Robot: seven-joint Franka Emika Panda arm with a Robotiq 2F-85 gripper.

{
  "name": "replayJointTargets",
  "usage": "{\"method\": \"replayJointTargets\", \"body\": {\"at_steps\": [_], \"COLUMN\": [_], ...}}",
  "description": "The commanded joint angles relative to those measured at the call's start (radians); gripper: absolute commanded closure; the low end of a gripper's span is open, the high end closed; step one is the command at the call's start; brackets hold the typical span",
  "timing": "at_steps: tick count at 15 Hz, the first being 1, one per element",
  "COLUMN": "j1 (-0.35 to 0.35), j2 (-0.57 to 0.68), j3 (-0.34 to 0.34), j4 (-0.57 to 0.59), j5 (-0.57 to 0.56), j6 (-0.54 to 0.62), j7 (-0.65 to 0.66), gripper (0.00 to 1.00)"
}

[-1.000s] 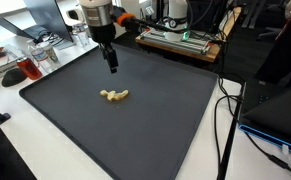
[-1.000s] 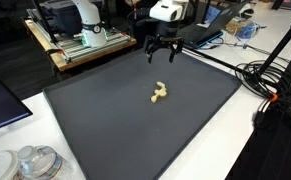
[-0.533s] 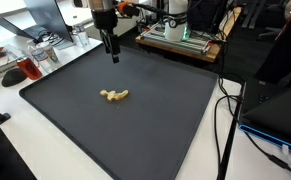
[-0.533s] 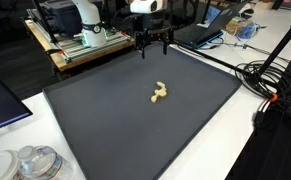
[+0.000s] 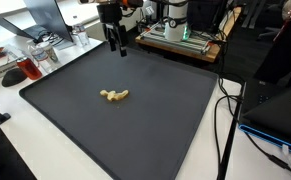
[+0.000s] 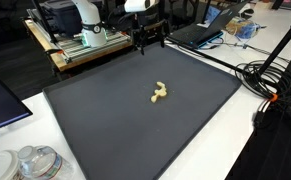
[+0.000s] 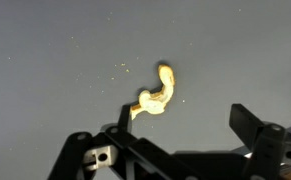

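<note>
We see the arm reaching over the far edge of the mat, its wrist pointing straight down and the end effector hanging high above the surface, holding nothing. In an exterior view the end effector has its two fingers set wide apart. The wrist view shows the same: the end effector frames the bottom of the picture with a broad gap between its fingers.

The small pale yellow curled piece lies well apart from the end effector, below it and nearer the mat's middle. In the wrist view the curled piece sits just ahead of the gap between the fingers.

Off to the side of the end effector, beyond the mat, we make out a clear vessel with something red beside it; we cannot tell what.

A dark grey mat covers most of the white tabletop. Behind the end effector stand lab equipment and a laptop; cables trail off beside the mat.
</note>
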Motion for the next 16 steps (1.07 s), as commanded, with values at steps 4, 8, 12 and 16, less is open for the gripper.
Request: {"method": "replayJointTargets", "body": {"at_steps": [4, 8, 12, 16], "j1": [-0.010, -0.008, -0.012, -0.025], "j2": [-0.096, -0.139, -0.199, -0.284], "j3": [0.025, 0.028, 0.021, 0.020], "j4": [-0.095, -0.126, -0.141, -0.166], "j5": [0.032, 0.050, -0.031, -0.124], "j6": [0.044, 0.068, 0.003, -0.058], "j7": [-0.094, -0.117, -0.091, -0.056], "gripper": [0.00, 0.00, 0.00, 0.00]}}
